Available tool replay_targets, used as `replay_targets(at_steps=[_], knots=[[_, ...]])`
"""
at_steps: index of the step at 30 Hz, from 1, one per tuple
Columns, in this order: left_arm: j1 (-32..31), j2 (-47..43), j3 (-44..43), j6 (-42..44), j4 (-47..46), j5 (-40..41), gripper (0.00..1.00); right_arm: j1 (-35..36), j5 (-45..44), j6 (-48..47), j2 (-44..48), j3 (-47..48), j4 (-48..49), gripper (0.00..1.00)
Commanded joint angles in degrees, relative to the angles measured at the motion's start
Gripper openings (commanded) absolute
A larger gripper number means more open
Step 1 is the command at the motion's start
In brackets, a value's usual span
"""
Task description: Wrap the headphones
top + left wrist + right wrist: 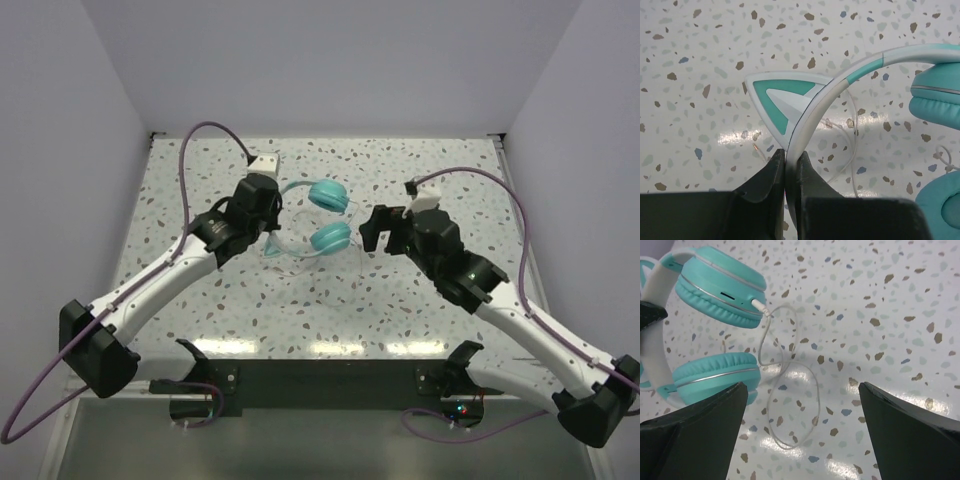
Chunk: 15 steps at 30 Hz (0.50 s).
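Observation:
The headphones (328, 196) are held up above mid-table, two round teal ear cups side by side, the pale headband toward the left arm. My left gripper (791, 159) is shut on the headband (816, 104) just below a pointed cat ear (776, 98). In the top view that gripper (272, 226) sits at the headphones' left side. The thin pale cable (763, 346) is plugged into the upper ear cup (720, 287) and loops loose on the table. My right gripper (802, 388) stands open above the cable's loop, to the right of the lower ear cup (715, 375), touching nothing.
The speckled tabletop (300, 320) is walled by white panels on the left, right and back. Thick purple cables (200, 135) arc from both arms. The arm bases are bolted to a dark plate (330, 375) at the near edge.

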State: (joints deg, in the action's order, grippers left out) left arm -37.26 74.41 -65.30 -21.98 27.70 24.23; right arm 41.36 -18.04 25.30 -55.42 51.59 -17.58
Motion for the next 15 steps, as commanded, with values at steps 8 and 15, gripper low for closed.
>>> replay_targets(at_steps=[8,15], knots=[[0.25,-6.29,-14.32,-5.18,7.97,6.26,0.00,-0.93,4.75,-6.40,13.67,-7.55,13.53,0.95],[0.34,-9.11,-18.99,-7.11,10.09,5.66,0.00,-0.93,17.67,-5.70,8.76,-13.97,26.35,0.87]])
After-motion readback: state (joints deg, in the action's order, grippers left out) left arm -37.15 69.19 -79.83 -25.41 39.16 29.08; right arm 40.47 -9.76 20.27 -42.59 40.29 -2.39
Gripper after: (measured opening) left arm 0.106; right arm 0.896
